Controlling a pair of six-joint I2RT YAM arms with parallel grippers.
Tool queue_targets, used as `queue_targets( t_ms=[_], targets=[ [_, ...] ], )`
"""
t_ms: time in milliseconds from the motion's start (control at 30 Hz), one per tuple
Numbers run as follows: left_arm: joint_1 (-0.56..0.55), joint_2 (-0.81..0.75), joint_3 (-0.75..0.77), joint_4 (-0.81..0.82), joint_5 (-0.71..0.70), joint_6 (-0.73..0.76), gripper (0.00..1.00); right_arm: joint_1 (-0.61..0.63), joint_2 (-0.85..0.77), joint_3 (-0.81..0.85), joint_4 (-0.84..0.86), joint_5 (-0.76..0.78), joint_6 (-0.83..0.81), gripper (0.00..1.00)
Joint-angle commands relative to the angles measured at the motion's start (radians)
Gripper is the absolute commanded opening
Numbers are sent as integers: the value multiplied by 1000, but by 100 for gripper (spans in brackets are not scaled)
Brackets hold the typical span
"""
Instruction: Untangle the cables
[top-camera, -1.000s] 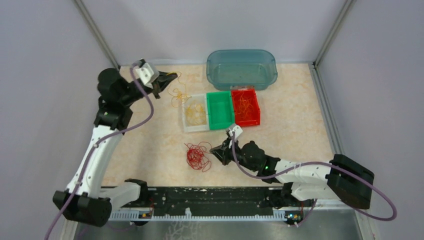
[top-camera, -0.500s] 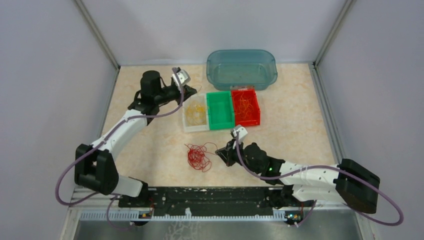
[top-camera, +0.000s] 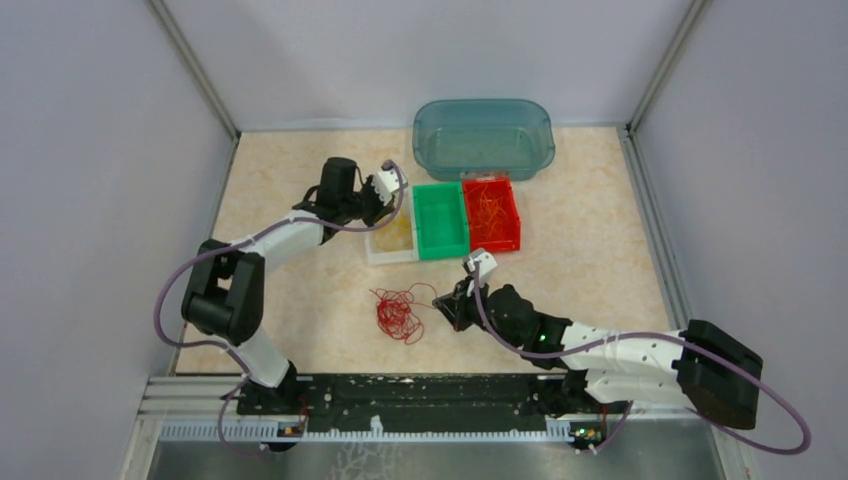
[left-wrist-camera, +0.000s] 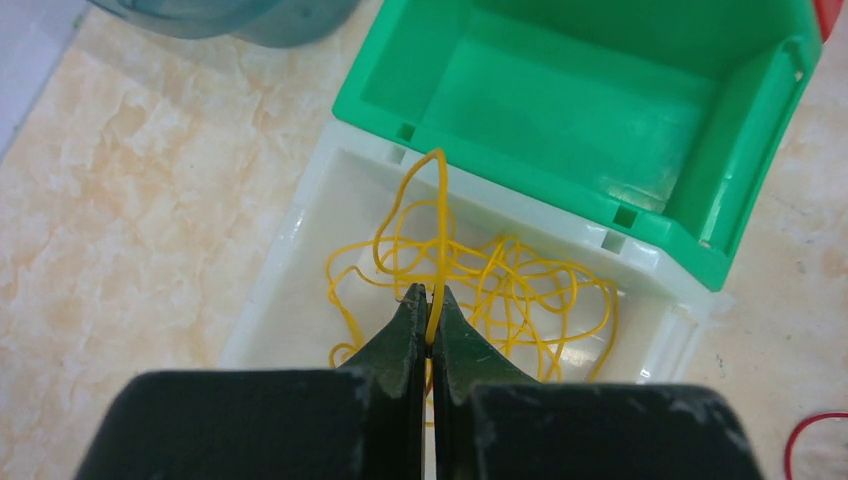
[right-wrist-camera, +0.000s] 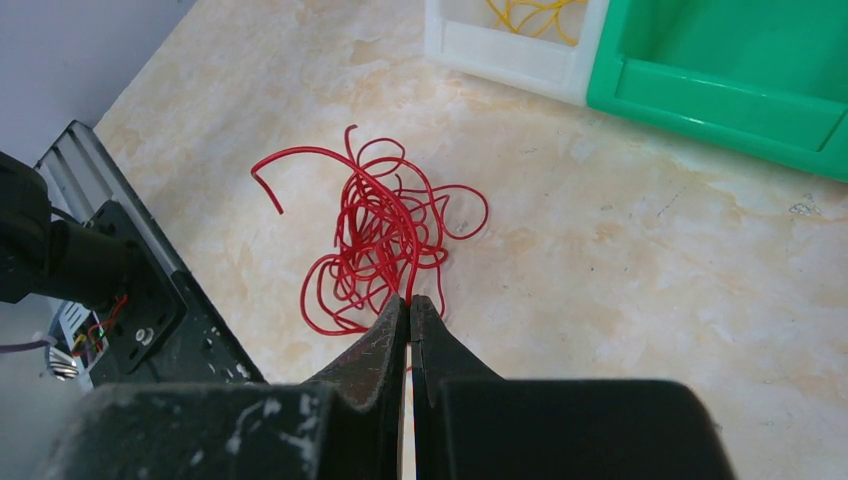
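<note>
The cables are thin wires sorted by colour. A red clump (top-camera: 397, 312) (right-wrist-camera: 385, 235) lies on the table. My right gripper (top-camera: 443, 303) (right-wrist-camera: 410, 298) sits at the clump's right edge, shut on one red strand that runs into its tips. My left gripper (top-camera: 397, 200) (left-wrist-camera: 428, 292) hovers over the white bin (top-camera: 372, 255) (left-wrist-camera: 270, 290), shut on a yellow wire (left-wrist-camera: 438, 200) that loops up from the jaws. More yellow wires (left-wrist-camera: 520, 290) lie tangled in that bin. Orange wires (top-camera: 490, 210) rest in the red bin (top-camera: 512, 240).
A green bin (top-camera: 440, 222) (left-wrist-camera: 600, 100) with nothing in it stands between the white and red bins. A teal tub (top-camera: 483, 135) sits behind them by the back wall. The black rail (top-camera: 400, 395) with the arm bases runs along the near edge.
My left arm swung from the back left corner to over the white bin, lowering the yellow wires already hanging from its gripper. The right arm shifted only slightly.
</note>
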Motion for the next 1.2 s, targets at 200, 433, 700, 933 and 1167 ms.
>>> queue_targets(
  t_ms=[200,433,700,933,1167],
  targets=[
    [-29,70,2,-33,-129,107,18,9,-19,78,22,10,-1,0],
    [-31,-5,101,-150,-99,90,75,9,-17,79,22,-1,-2,0],
    [-30,-145,367,-431,44,14,99,9,16,107,24,-32,-42,0],
    [-17,-368,401,-646,206,59,99,7,1,213,16,-66,-65,0],
    [-13,-634,149,-885,492,176,99,-7,46,383,17,-170,-68,0]
  ],
)
